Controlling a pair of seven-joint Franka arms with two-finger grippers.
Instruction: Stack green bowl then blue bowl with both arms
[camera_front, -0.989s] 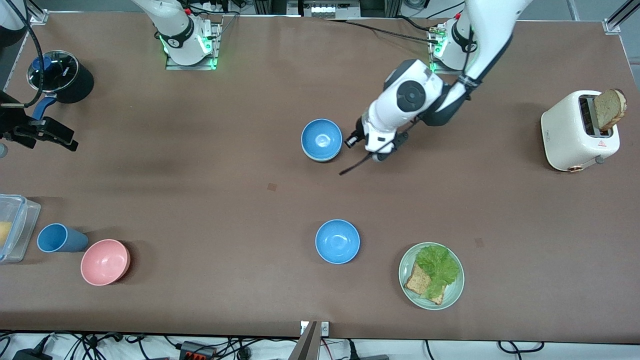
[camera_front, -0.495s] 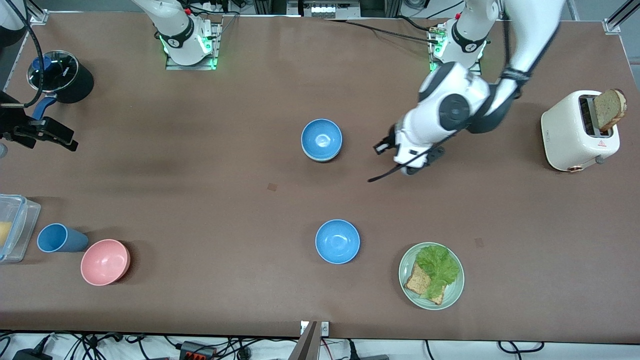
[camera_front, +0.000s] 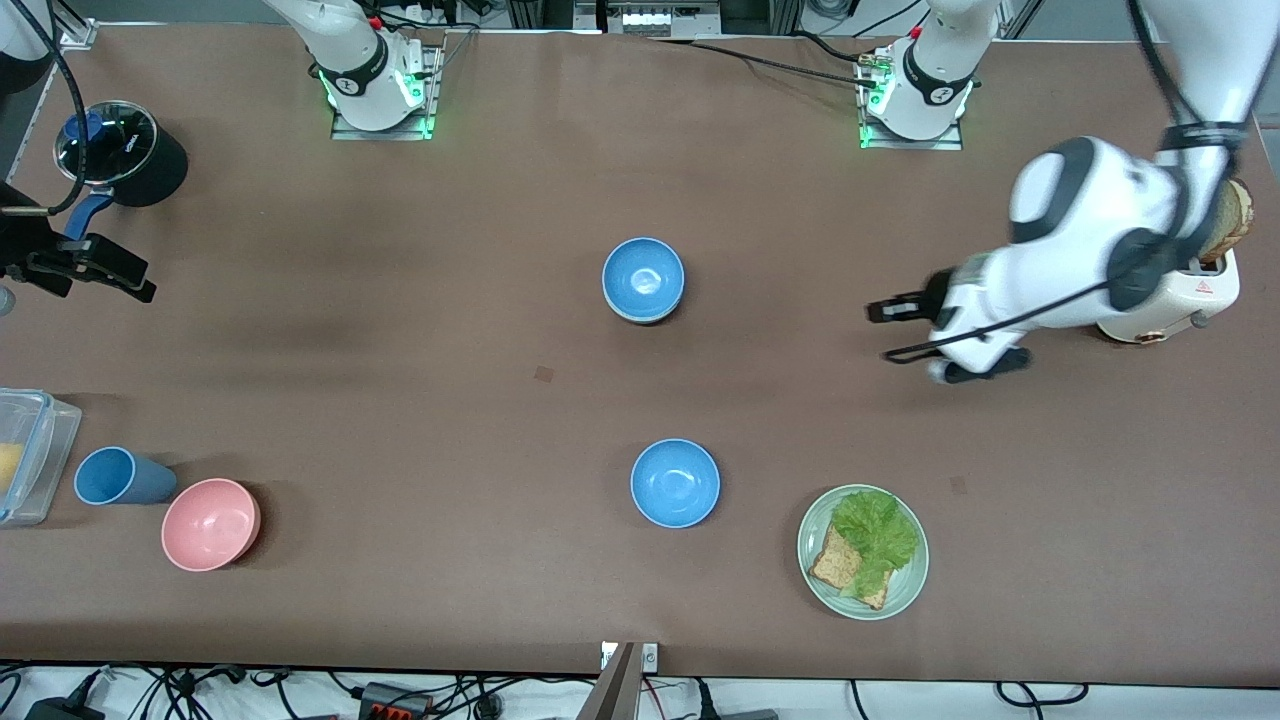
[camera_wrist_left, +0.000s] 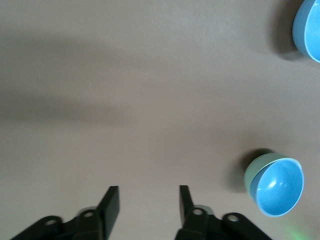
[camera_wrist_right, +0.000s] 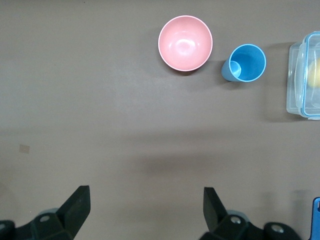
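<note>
We take the stack as our landmark: the blue bowl (camera_front: 643, 279) sits nested in the green bowl (camera_wrist_left: 252, 170), whose mint rim peeks out beneath it. A second blue bowl (camera_front: 675, 483) lies nearer the front camera than the stack. Our left gripper (camera_front: 938, 340) hangs empty, jaws partly apart, over bare table toward the left arm's end. Our right gripper (camera_wrist_right: 145, 207) waits with jaws wide, holding nothing. These bowls look light, stiff and smooth; we judge a rim pinch safest.
</note>
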